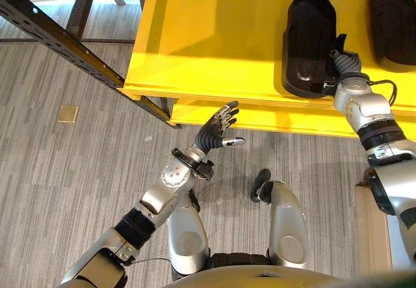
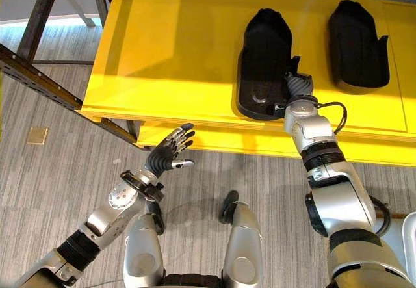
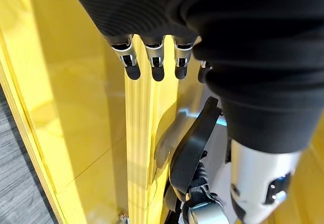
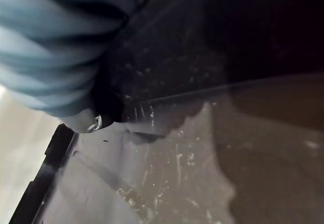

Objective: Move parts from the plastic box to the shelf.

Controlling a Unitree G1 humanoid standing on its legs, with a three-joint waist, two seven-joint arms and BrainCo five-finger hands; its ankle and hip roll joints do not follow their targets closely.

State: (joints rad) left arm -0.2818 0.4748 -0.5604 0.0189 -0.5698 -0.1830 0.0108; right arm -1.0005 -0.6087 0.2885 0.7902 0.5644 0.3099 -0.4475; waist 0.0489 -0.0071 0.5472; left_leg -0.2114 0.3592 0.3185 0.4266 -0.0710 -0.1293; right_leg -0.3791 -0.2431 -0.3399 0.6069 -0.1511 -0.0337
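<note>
Two black moulded parts are at the yellow shelf [image 1: 208, 41]. The nearer part [image 1: 309, 34] is held just above the shelf's front edge, and the second part [image 1: 393, 18] lies to its right. My right hand [image 2: 298, 85] grips the near right edge of the first part, whose dark scuffed surface [image 4: 177, 173] is very close in the right wrist view. My left hand [image 1: 214, 129] hangs open in the air just in front of and below the shelf edge, fingers [image 3: 152, 62] straight and holding nothing. The left wrist view sees the same part [image 3: 195, 143] edge-on.
A dark perforated metal rack beam [image 1: 65, 44] runs diagonally at the left. A lower yellow shelf level [image 1: 260, 119] juts out beneath the top one. A small brass plate [image 1: 67, 113] sits in the grey floor. A pale container edge [image 2: 409, 236] shows at the lower right.
</note>
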